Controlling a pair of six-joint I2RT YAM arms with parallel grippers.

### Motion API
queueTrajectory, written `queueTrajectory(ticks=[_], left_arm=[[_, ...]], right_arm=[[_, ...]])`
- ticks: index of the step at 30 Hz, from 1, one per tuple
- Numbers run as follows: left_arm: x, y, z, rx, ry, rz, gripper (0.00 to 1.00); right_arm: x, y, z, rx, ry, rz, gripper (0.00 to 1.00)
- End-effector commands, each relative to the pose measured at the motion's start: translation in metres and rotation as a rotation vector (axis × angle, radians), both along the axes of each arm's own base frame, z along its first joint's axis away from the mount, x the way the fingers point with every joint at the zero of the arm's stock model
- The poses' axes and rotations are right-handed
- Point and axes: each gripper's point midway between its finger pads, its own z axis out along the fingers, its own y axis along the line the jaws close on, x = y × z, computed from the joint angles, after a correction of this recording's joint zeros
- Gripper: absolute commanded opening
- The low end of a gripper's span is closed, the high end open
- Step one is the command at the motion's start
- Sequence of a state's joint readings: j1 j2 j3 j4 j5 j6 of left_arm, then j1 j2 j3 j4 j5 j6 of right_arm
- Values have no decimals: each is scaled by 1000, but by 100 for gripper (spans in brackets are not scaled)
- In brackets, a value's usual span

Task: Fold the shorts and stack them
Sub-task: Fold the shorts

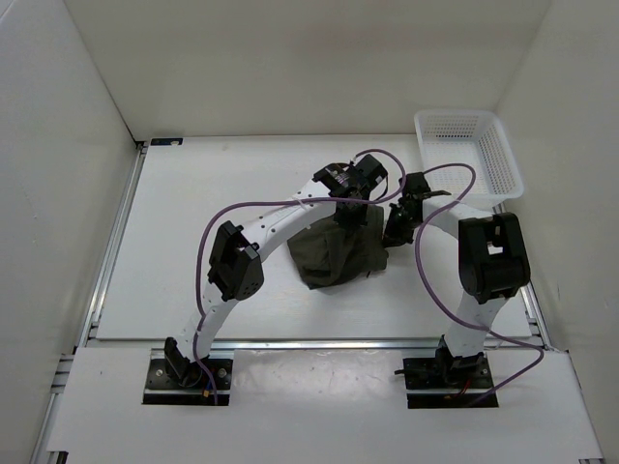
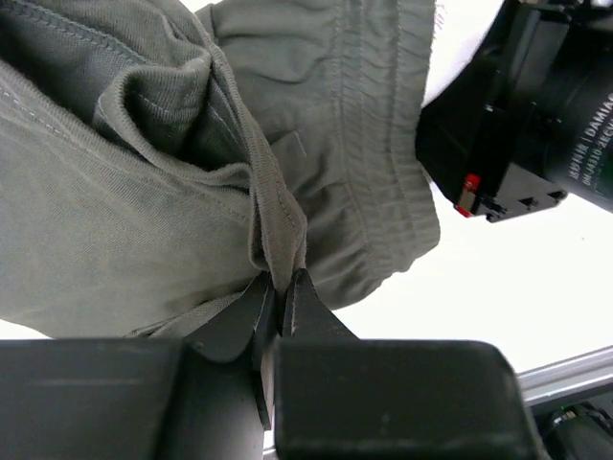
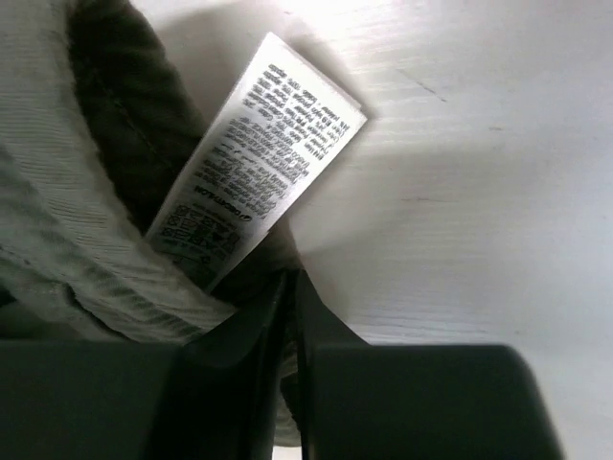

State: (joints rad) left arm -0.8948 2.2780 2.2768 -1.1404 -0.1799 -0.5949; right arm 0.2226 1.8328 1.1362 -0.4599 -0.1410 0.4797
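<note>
From above, finds the shorts (image 1: pixel 338 253) bunched in a wrinkled, dark olive heap near the middle of the white surface (image 1: pixel 193 193), drawn up at the 12 o'clock edge. At that edge, pinched from above by the left gripper (image 1: pixel 349 211); at the heap's 2 o'clock corner, met by the right gripper (image 1: pixel 398 230). Toward 2 o'clock across the surface, well apart from the cloth, places a white mesh basket (image 1: pixel 505 164) in the far corner. Through the left wrist camera, shows the left gripper (image 2: pixel 283 285) with jaws narrow, closed tight on a stitched fold of the shorts (image 2: pixel 144 220), fabric fanning away toward 12 and 9 o'clock and a stitched waistband (image 2: pixel 383 144) running from 12 down to 4 o'clock. At 2 o'clock there, catches the black housing (image 2: pixel 536 105) of the other arm, just beside the waistband. Through the right wrist camera, shows the right gripper (image 3: pixel 289 287) with jaws drawn to a thin slit on dark fabric of the shorts (image 3: pixel 57 240), right below a white care label (image 3: pixel 259 163) slanting up toward 1 o'clock. At 3 o'clock of that view, white surface (image 3: pixel 479 192).
</note>
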Motion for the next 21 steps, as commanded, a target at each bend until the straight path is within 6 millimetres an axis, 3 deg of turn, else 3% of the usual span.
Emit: queueTrajectory(ticks=[1,11,16,18,19,21], left_arm=[[-3,-12,41,-114,-35,-27,10],[-7,-38,40,-208,7,-95,10],[-10,-41,26,-196,39,-114,10],[-8,-46,28,-218,32,-121,10],[-7,-48,15,-204,44,-120,10],[-10,-50,13,-209,60,-139,20]], right_arm=[[3,16,5,50,-30,13,10],[3,32,13,105,-39,21,6],[2,34,14,117,-33,15,6],[2,34,14,117,-33,15,6],[4,34,14,119,-42,16,6],[4,34,14,122,-39,7,6]])
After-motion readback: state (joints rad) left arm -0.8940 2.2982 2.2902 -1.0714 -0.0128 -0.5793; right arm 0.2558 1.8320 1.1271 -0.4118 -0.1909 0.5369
